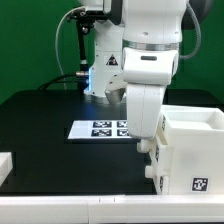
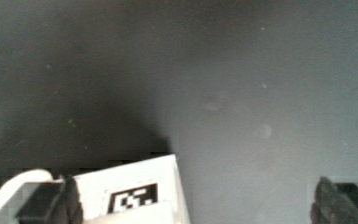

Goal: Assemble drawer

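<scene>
My gripper (image 1: 149,152) hangs low over the table at the exterior view's right, by the far-left corner of a tall white box (image 1: 192,150) that has an open top and a tag on its front; it looks like the casing. In the wrist view the gripper (image 2: 194,206) is open wide, with dark fingers (image 2: 44,203) at both sides. A white tagged corner (image 2: 133,190) lies between them, close to one finger. No shallow drawer tray shows for certain.
The marker board (image 1: 100,128) lies on the black table behind the arm. A low white piece (image 1: 5,164) is cut off at the exterior view's left edge. A white rail runs along the near edge.
</scene>
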`<state>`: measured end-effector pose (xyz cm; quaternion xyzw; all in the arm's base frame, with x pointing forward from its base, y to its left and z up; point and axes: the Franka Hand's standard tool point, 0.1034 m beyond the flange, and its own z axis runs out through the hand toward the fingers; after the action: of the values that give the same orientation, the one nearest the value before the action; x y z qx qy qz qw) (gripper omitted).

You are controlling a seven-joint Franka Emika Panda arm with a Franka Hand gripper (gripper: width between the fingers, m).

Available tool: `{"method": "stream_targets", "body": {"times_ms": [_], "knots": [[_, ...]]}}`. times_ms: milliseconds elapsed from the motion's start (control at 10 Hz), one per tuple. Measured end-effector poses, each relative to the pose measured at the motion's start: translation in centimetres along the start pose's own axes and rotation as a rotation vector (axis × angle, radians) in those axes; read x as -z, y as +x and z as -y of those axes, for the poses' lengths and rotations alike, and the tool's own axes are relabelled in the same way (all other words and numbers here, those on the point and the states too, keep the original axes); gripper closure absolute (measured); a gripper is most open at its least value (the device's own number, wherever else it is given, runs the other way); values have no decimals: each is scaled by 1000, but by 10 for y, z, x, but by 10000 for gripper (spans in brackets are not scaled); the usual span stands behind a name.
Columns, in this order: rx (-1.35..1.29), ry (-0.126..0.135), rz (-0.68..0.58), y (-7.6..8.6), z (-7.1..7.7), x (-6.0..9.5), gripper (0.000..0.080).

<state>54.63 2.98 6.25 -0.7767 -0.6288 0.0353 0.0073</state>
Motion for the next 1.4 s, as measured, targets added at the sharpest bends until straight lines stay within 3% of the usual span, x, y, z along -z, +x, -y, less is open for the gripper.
{"method": "stream_targets", "body": {"times_ms": [400,500,700,1000,1400], "knots": [[-24,2,1,-2,1,-1,151],[-3,14,8,-12,-3,3,151],[-1,10,10,-31,-14,8,151],[11,19,12,-45,-23,11,151],[-12,20,7,-16,-16,8,151]]}}
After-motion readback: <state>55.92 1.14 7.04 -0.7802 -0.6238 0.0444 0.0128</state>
